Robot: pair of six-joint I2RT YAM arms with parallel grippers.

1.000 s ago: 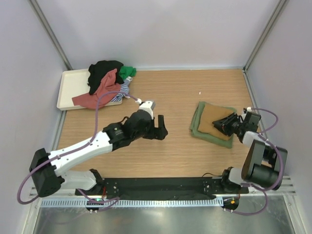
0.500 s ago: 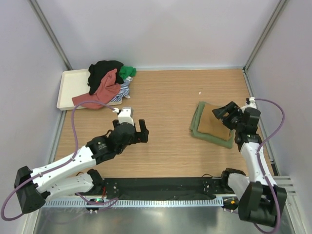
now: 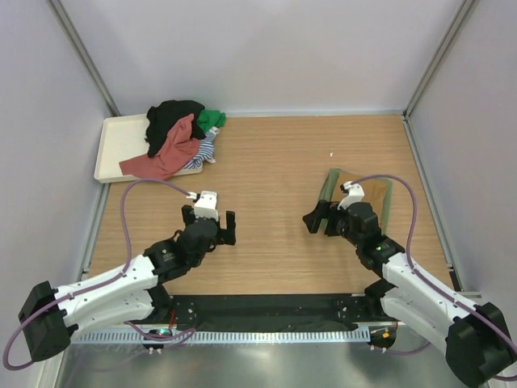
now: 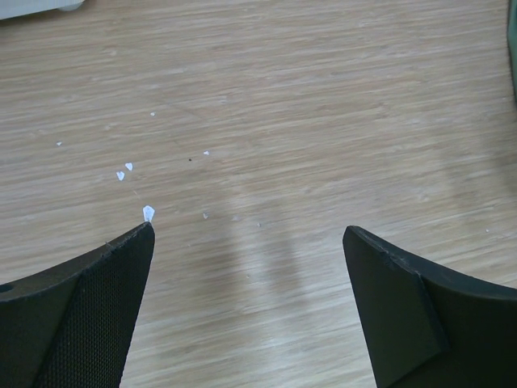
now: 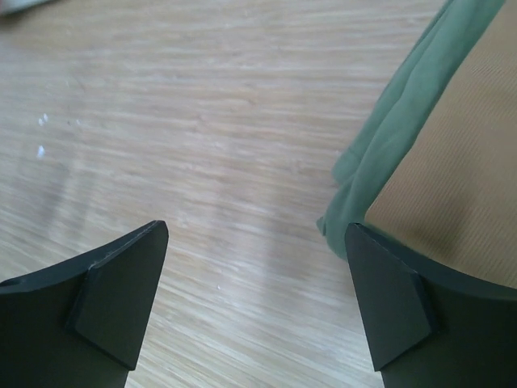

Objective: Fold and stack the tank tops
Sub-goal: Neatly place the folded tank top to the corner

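Observation:
A folded mustard brown tank top (image 3: pixel 380 192) lies on a folded olive green one (image 3: pixel 327 187) at the right of the table, partly hidden behind my right arm. In the right wrist view the green edge (image 5: pixel 404 105) and the brown top (image 5: pixel 464 153) sit at the right. My right gripper (image 3: pixel 322 219) (image 5: pixel 254 230) is open and holds nothing, just left of that stack over bare wood. My left gripper (image 3: pixel 208 216) (image 4: pixel 248 234) is open and holds nothing, over bare wood left of centre. Unfolded tank tops, black (image 3: pixel 173 116), red (image 3: pixel 166 154) and bright green (image 3: pixel 212 120), are heaped at the back left.
The heap spills over a cream tray (image 3: pixel 115 145) in the back left corner, with a striped piece (image 3: pixel 207 150) at its edge. Small white flecks (image 4: pixel 125 171) lie on the wood. Walls close in the table at the back and on both sides.
My right gripper opened, came off the folded stack and swung left and nearer. My left arm moved left and lower, its jaws open throughout.

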